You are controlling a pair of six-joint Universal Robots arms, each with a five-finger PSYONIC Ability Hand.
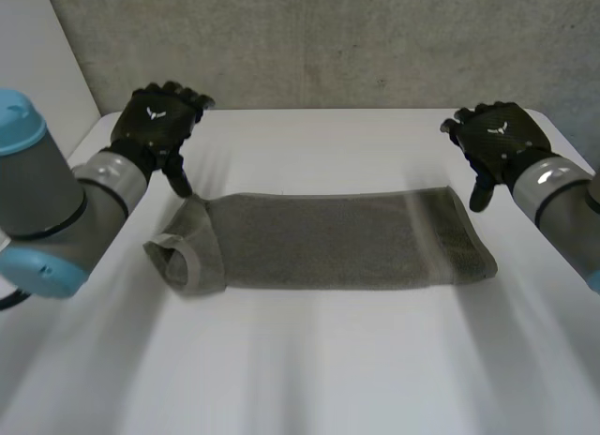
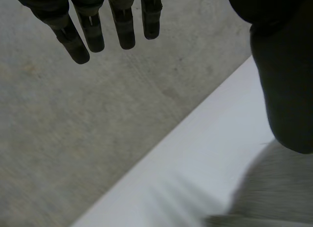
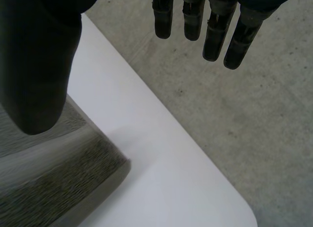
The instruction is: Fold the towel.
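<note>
The left robot hand (image 1: pixel 157 121) hangs just behind the towel's left end, fingers straight, apart from the thumb, holding nothing. The grey towel (image 1: pixel 328 240) lies folded lengthwise on the white bench (image 1: pixel 309 369). The right robot hand (image 1: pixel 497 140) hangs behind the towel's right end, equally spread and empty.

You are looking at a smooth white table (image 1: pixel 309 360) with a rounded corner, lying below the fingertips (image 3: pixel 164 31). Beyond the fingertips, past the table's far edge, stands a grey concrete wall (image 1: pixel 356 41), mottled with small dark specks.
</note>
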